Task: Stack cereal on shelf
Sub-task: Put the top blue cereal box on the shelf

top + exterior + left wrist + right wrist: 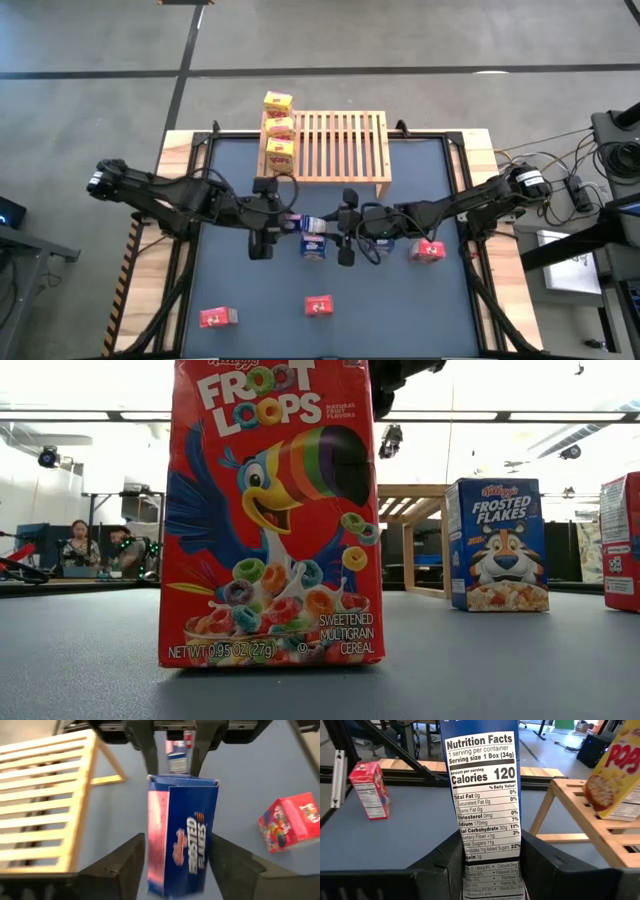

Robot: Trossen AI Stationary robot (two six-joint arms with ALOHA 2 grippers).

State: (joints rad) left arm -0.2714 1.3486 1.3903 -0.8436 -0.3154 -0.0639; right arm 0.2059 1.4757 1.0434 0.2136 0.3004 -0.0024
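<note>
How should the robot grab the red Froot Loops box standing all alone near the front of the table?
Probably from straight above. The red Froot Loops box stands upright with nothing beside it, so its top is free. Pinch its big flat front and back near the top, where the box is thinnest. Right now the left gripper is handing a blue box to the right gripper.

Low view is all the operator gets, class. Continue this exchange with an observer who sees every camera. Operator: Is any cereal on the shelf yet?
Observer: Yes, three yellow boxes sit in a row along the shelf's left end.
Operator: What is the left gripper doing?
Observer: The left gripper is letting go of a blue box.
Operator: And the right?
Observer: The right gripper grips that same blue box.
</note>
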